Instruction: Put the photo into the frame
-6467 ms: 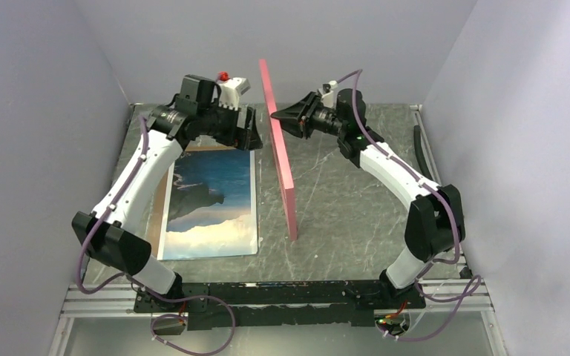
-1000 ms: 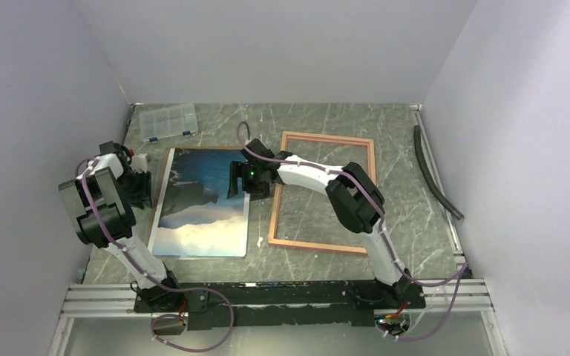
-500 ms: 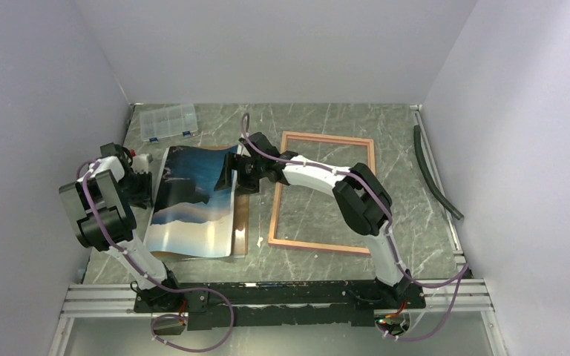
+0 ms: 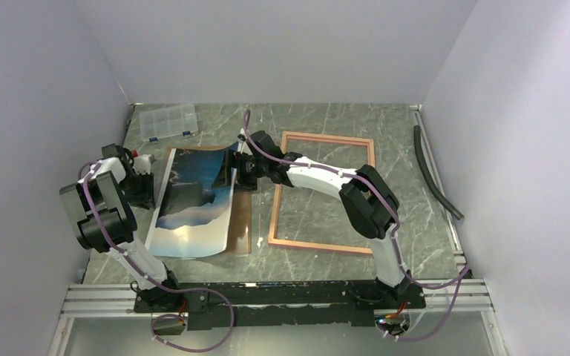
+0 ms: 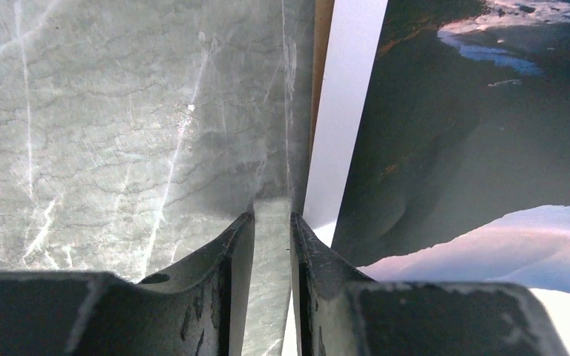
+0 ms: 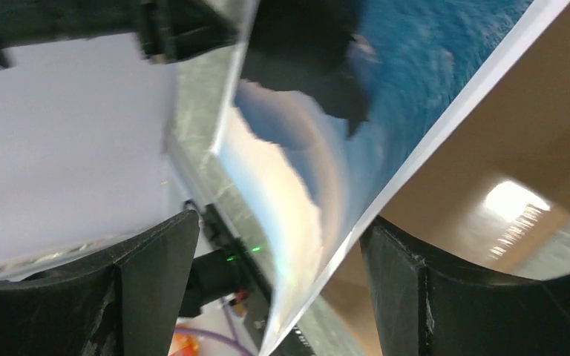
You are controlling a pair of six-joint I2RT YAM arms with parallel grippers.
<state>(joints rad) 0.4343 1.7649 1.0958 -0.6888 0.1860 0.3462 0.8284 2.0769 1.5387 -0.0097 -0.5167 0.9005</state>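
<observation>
The photo point(image 4: 193, 204) of sea and cliffs lies left of centre on a brown backing board point(image 4: 242, 215). Its right edge curls up off the board. My right gripper point(image 4: 236, 169) stands open at that raised edge. In the right wrist view the photo point(image 6: 326, 170) runs between the wide-apart jaws, one finger point(image 6: 415, 297) on the board side point(image 6: 505, 148). My left gripper point(image 4: 148, 191) sits low at the photo's left edge. In the left wrist view its jaws point(image 5: 272, 215) stand narrowly apart over bare table, with the photo point(image 5: 490, 133) just to their right. The frame point(image 4: 326, 137) lies flat to the right.
A clear compartment box point(image 4: 167, 121) sits at the back left. A black hose point(image 4: 434, 170) lies along the right wall. Pale walls close in the table on three sides, and a metal rail point(image 4: 267, 297) carries both arm bases at the near edge.
The frame, earlier upright between both grippers, lies flat. Over the last second the photo's right edge has risen off the board and curled left, with my right gripper lifting beside it.
</observation>
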